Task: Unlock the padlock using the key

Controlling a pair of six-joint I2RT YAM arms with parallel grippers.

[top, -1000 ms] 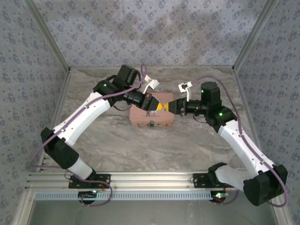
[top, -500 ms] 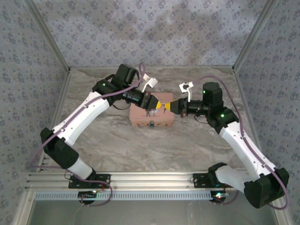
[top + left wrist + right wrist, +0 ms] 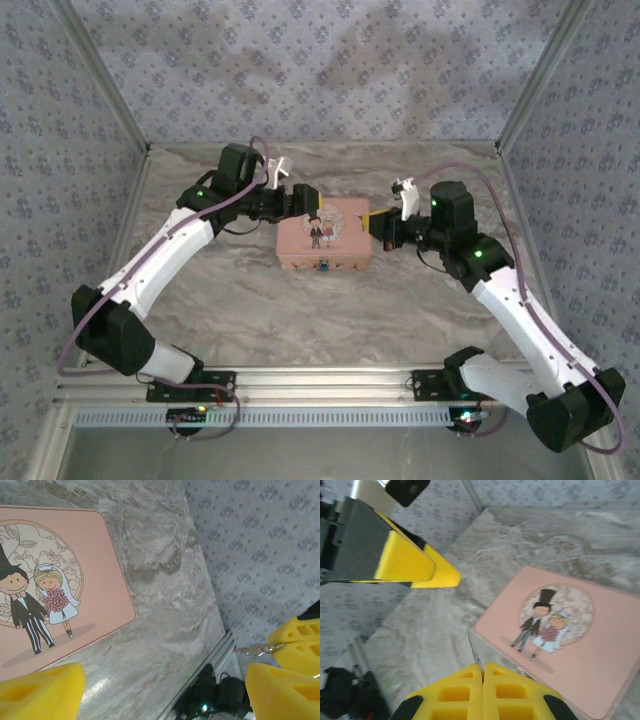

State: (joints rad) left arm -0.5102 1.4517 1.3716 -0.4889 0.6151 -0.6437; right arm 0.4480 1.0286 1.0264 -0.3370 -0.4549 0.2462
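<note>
Both arms have drawn back from above the pink tin (image 3: 345,240). Now the left end effector (image 3: 293,200) is by the tin's far-left corner and the right end effector (image 3: 376,224) is at its right edge. The left fingers (image 3: 40,690) stand wide apart, holding nothing. The right end effector is pinched tight on the key (image 3: 474,652), whose slim blade pokes out between the yellow pads. The padlock (image 3: 326,265) sits at the tin's near wall, low against the bench (image 3: 250,300).

text: none legible | labels, brands, numbers: none legible | pink tin lid (image 3: 600,680), just ahead of right claw (image 3: 482,670): cartoon bride-and-groom picture, unlettered
</note>
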